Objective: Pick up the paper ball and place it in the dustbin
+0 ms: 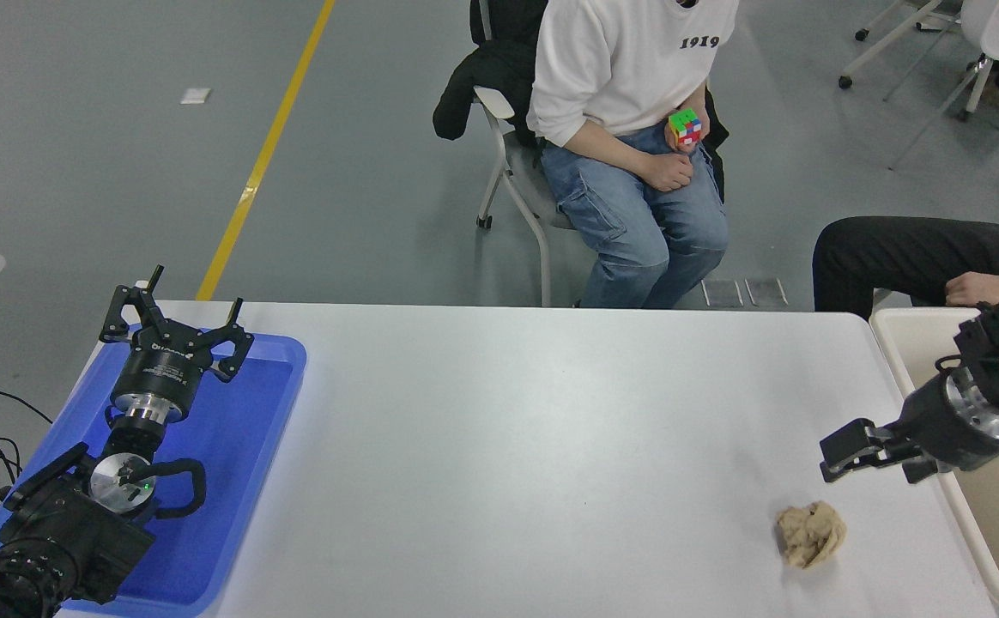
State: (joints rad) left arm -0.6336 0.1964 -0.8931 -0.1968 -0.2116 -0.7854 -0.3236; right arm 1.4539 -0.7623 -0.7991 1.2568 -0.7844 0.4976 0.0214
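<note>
The paper ball (811,534), a wrinkly tan wad, lies on the white table (508,446) near its front right corner. The dustbin (911,316), a cream tub, stands at the table's right end, partly cut off by the picture's edge. My right gripper (868,466) is open and empty. It hangs well above the table, behind and to the right of the ball, beside the bin's left wall, and is not touching the ball. My left gripper (175,322) is open and parked over the blue tray.
A shallow blue tray (268,412) lies at the table's left end under the left arm. A seated person holding a coloured cube (685,127) is behind the table. A second person's hand (976,287) rests behind the bin.
</note>
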